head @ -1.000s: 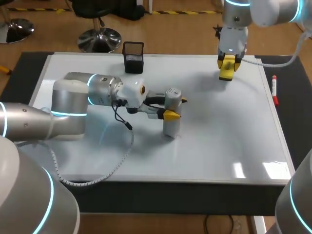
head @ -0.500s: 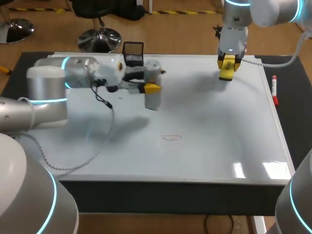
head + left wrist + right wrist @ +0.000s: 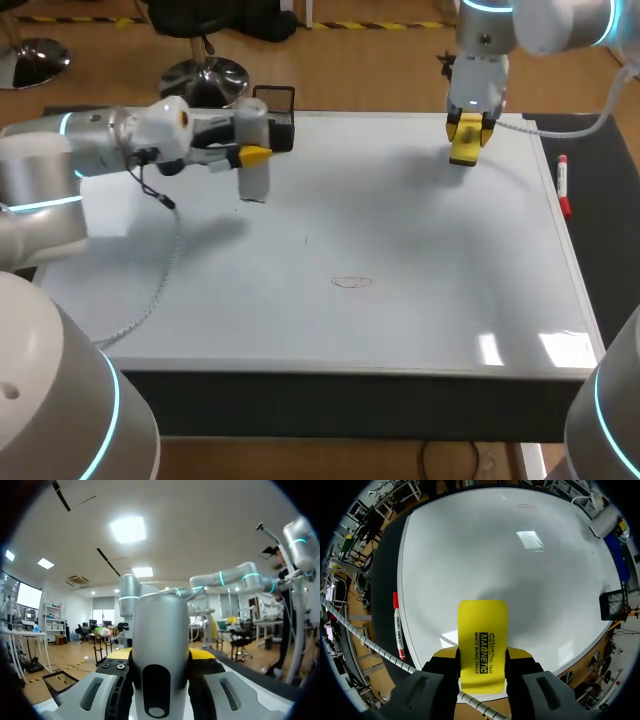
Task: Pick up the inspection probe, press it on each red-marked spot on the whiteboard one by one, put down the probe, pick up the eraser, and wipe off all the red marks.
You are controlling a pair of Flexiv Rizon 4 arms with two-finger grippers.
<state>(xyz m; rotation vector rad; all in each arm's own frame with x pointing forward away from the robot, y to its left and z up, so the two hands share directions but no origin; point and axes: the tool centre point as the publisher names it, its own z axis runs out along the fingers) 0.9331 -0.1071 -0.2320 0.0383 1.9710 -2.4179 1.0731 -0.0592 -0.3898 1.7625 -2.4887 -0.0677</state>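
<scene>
- Up by the whiteboard's (image 3: pixel 450 300) far left corner, the left gripper (image 3: pixel 252 153) is clamped on the inspection probe (image 3: pixel 252 185). It's a grey cylinder held upright, and the left wrist view shows a yellow tip pinching it from each side.
- The probe hangs just beside the black mesh basket (image 3: pixel 277 125). Its shadow falls apart from its foot, so it looks lifted clear of the board rather than pressing on anything.
- Only one obvious red mark (image 3: pixel 352 282) shows, a thin oval around the middle of the board, toward the near edge and well apart from the probe. Best guess is the pressing part is over and the probe is getting parked by the basket.
- At the far right corner, the right gripper (image 3: pixel 467 135) has its fingers closed on the yellow eraser (image 3: pixel 482 630). The eraser points down at the board, which looks like it's staged for the wipe once the left arm is out of the way.
- A red marker (image 3: pixel 564 185) lies along the board's right edge, on the dark mat, and neither arm is near it.
</scene>
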